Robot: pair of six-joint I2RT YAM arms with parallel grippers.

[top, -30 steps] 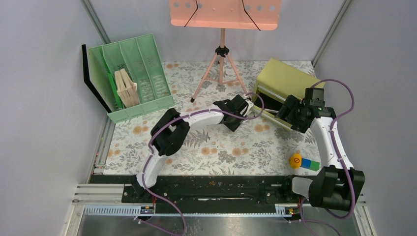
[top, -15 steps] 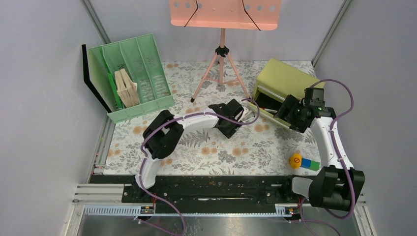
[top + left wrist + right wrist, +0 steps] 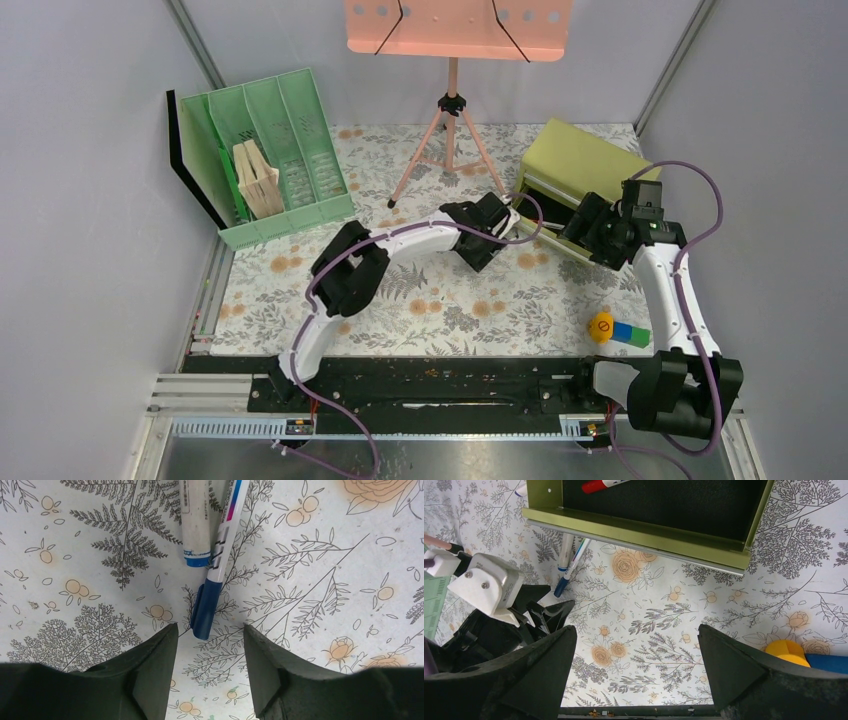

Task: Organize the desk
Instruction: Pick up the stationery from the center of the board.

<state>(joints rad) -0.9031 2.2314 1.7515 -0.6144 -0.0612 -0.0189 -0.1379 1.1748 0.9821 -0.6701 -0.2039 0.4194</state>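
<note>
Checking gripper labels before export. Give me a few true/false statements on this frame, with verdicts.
1. The left gripper holds the blue-capped pen. False: its jaws stand open and the pen lies on the desk just ahead of them.
2. A red marker lies in the open olive drawer. True.
3. The right gripper is shut. False: it is wide open and empty.
4. A white marker lies beside the blue-capped pen. True.
</note>
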